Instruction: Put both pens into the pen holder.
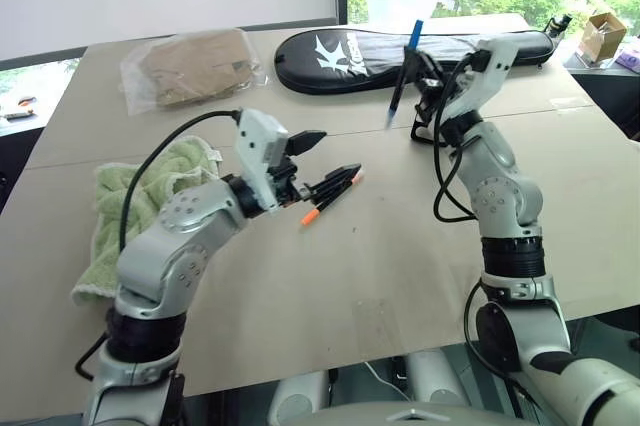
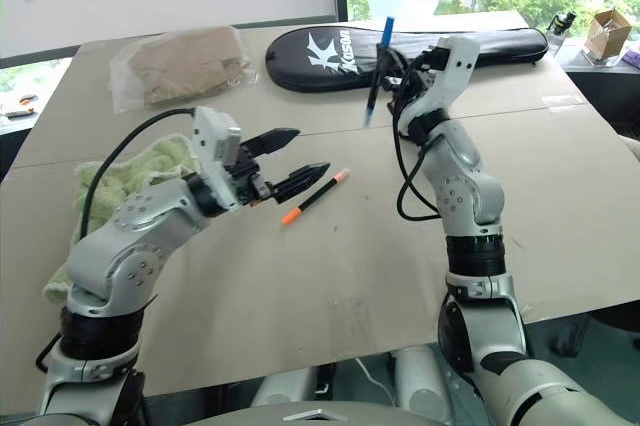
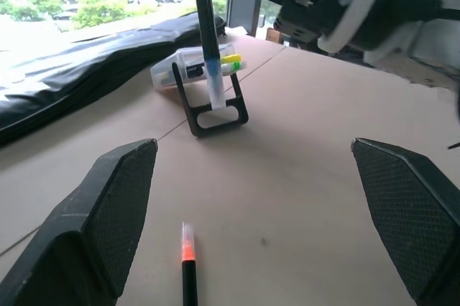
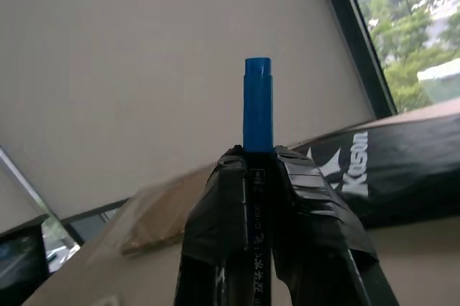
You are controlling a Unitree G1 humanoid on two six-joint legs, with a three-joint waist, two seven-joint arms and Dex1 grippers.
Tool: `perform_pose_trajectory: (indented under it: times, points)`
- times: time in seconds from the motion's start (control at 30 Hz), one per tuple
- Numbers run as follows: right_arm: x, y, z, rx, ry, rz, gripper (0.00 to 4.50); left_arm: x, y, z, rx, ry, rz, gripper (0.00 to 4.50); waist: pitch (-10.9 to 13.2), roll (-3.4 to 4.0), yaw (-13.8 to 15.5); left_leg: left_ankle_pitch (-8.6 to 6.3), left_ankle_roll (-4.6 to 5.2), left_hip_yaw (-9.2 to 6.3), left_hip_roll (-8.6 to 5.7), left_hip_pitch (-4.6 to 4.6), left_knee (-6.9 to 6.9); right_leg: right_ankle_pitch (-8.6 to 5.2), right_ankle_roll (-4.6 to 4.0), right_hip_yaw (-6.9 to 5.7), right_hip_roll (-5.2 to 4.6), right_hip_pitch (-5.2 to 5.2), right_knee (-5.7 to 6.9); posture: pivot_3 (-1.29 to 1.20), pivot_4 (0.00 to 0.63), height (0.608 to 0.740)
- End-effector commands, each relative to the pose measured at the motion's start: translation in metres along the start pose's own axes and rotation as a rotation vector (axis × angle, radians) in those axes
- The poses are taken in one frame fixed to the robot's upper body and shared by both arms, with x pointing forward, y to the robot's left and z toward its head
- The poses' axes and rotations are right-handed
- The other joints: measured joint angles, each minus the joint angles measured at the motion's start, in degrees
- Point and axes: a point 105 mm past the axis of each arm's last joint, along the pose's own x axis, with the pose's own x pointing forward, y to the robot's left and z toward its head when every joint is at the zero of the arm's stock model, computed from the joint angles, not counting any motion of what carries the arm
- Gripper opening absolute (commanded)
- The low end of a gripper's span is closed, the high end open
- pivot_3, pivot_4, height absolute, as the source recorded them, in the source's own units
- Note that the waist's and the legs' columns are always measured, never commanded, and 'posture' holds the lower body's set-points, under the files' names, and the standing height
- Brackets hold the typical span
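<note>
An orange-ended black pen [image 1: 330, 199] lies flat on the table, just in front of my left gripper [image 1: 328, 158], which is open and level with nothing between its fingers. In the left wrist view the same pen [image 3: 187, 271] lies between the fingers. My right gripper [image 1: 420, 61] is shut on the blue-capped pen [image 1: 404, 68], holding it nearly upright with the blue cap on top [image 4: 257, 105]. The pen's lower end hangs to the left of the pen holder [image 3: 208, 90], a small black frame with a whitish top tilted on the table. My right arm partly hides the holder in the head views.
A long black racket bag [image 1: 330, 51] lies across the far side behind the holder. A plastic bag of brown material [image 1: 195, 66] sits far left, and a green towel [image 1: 130, 196] lies beside my left arm. A clear tub [image 1: 400, 1] and a cardboard box [image 1: 603, 34] stand at the back.
</note>
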Motion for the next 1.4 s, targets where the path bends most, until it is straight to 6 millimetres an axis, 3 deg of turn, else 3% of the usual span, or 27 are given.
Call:
perform_pose_trajectory:
  times: [0.03, 0.37, 0.6, 0.9, 1.0, 1.07, 1.13, 1.27, 1.4]
  points:
    - [-0.002, 0.022, 0.007, 0.106, -0.007, 0.048, 0.02, 0.012, -0.003, 0.003, 0.070, -0.013, -0.014, 4.50, 0.0, 0.00, 0.0, -0.01, 0.01, 0.01, -0.01, 0.02, 0.00, 0.00, 0.00, 0.01, 0.02, 0.00, 0.04, 0.00, 0.150, 0.740]
    - [-0.012, 0.041, 0.002, 0.174, 0.055, 0.102, 0.02, 0.022, 0.022, 0.001, 0.132, -0.012, 0.117, 4.50, 0.0, -0.03, 0.1, -0.01, 0.02, 0.02, 0.00, 0.01, 0.01, -0.01, 0.01, 0.01, 0.02, 0.00, 0.02, 0.00, 0.150, 0.740]
    - [-0.025, 0.036, 0.002, 0.169, 0.092, 0.110, 0.02, 0.016, 0.055, 0.003, 0.174, 0.007, 0.278, 4.50, 0.0, -0.03, 0.2, -0.01, 0.04, 0.00, 0.01, 0.02, 0.02, 0.00, 0.02, 0.00, 0.02, 0.00, 0.05, 0.00, 0.150, 0.740]
    - [-0.035, 0.023, 0.004, 0.128, 0.098, 0.067, 0.02, 0.014, 0.060, 0.005, 0.178, 0.005, 0.303, 4.50, 0.0, -0.04, 0.2, -0.02, 0.04, 0.02, 0.02, 0.00, 0.02, 0.00, 0.02, 0.00, 0.01, 0.00, 0.03, 0.00, 0.150, 0.740]
    - [-0.037, 0.008, 0.017, 0.045, 0.019, -0.017, 0.02, 0.016, 0.053, 0.010, 0.155, -0.028, 0.261, 4.50, 0.0, -0.04, 0.2, -0.02, 0.04, 0.02, 0.02, -0.01, 0.02, 0.00, 0.02, 0.00, 0.01, 0.00, 0.04, 0.00, 0.150, 0.740]
    - [-0.043, -0.019, 0.037, -0.114, -0.088, -0.156, 0.02, 0.018, 0.027, 0.015, 0.086, -0.068, 0.115, 4.50, 0.0, -0.06, 0.3, -0.02, 0.04, 0.01, 0.01, -0.01, 0.04, -0.01, 0.02, 0.00, 0.01, 0.00, 0.05, 0.00, 0.150, 0.740]
    - [-0.048, -0.033, 0.053, -0.226, -0.168, -0.235, 0.02, 0.018, 0.004, 0.018, 0.047, -0.087, -0.009, 4.50, 0.0, -0.06, 0.4, -0.02, 0.04, 0.00, 0.00, -0.07, 0.06, -0.01, 0.03, -0.04, -0.01, 0.00, 0.00, 0.00, 0.150, 0.740]
    - [-0.050, -0.044, 0.071, -0.414, -0.269, -0.301, 0.02, 0.016, -0.013, 0.020, -0.006, -0.098, -0.091, 4.50, 0.0, -0.06, 0.0, 0.05, -0.07, 0.12, 0.01, -0.06, 0.06, -0.01, 0.04, 0.07, -0.01, -0.01, -0.05, 0.00, 0.150, 0.740]
    - [-0.048, -0.049, 0.075, -0.530, -0.313, -0.305, 0.02, 0.018, -0.016, 0.024, -0.022, -0.109, -0.110, 4.50, 0.0, -0.07, 0.0, -0.01, 0.02, 0.16, 0.01, 0.06, 0.04, -0.01, 0.03, 0.11, 0.04, 0.00, 0.07, 0.00, 0.150, 0.740]
